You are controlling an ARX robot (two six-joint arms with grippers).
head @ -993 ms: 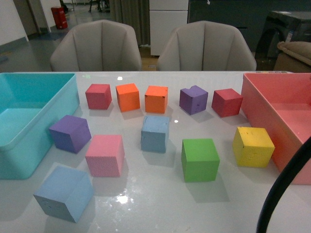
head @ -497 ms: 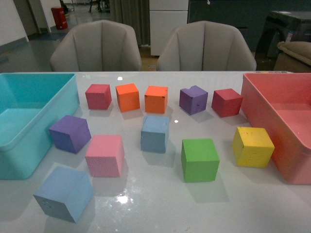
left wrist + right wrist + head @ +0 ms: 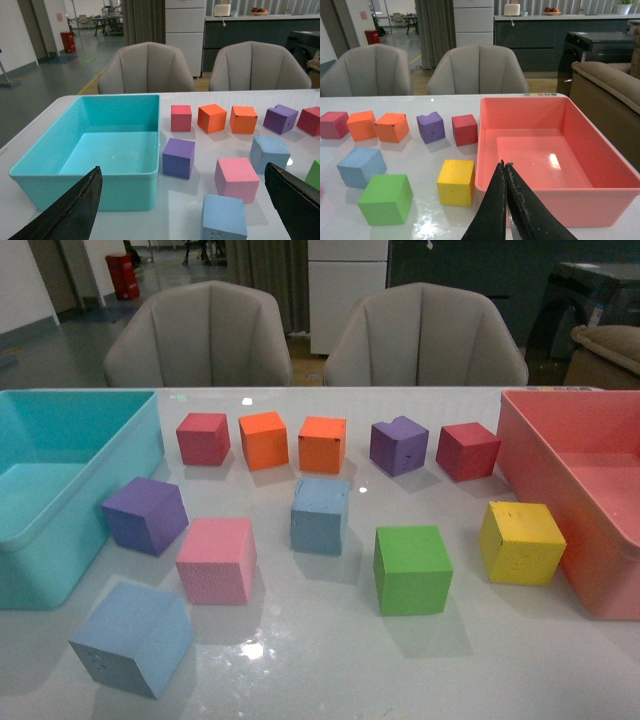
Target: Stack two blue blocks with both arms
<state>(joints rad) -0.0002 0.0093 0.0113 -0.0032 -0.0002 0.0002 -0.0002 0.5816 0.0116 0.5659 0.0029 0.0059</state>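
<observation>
**As the two blue blocks sit well apart, the left gripper [image 3: 183, 170] gapes wide and the right gripper [image 3: 503, 167] is pinched closed**

While the front view shows the white table [image 3: 330, 670] and no arm at all, the cubes are laid out plainly. One blue block [image 3: 320, 515] stands upright near the middle of the table, just in front of the right-hand orange cube [image 3: 322, 444]. The other blue block [image 3: 132, 637] sits at the near left, turned corner-on, close to the turquoise bin [image 3: 60, 550] and just in front of the pink cube [image 3: 216, 560]. The two blues are not touching; the pink cube lies between them.

Along the back row, left to right: a red cube [image 3: 203, 438], an orange cube [image 3: 263, 440], the second orange, a purple cube [image 3: 398, 445] with a notch in its top edge, and another red cube [image 3: 467, 451]. A second purple cube [image 3: 145, 515] sits just beside the turquoise bin. The green cube [image 3: 412, 568] is right of the central blue, and the yellow cube [image 3: 520, 542] rests close to the pink-red bin [image 3: 600, 575].

Over to the left wrist view: the two black fingers [image 3: 75, 210] are spread far apart at the frame's edges, gripping nothing, with both blue blocks framed between them. On the right wrist view, the fingers [image 3: 492, 210] are pressed together tip to tip, seen against the pink-red bin's near wall, with the yellow cube just beside them. Two grey chairs [image 3: 205, 335] stand behind the table.
</observation>
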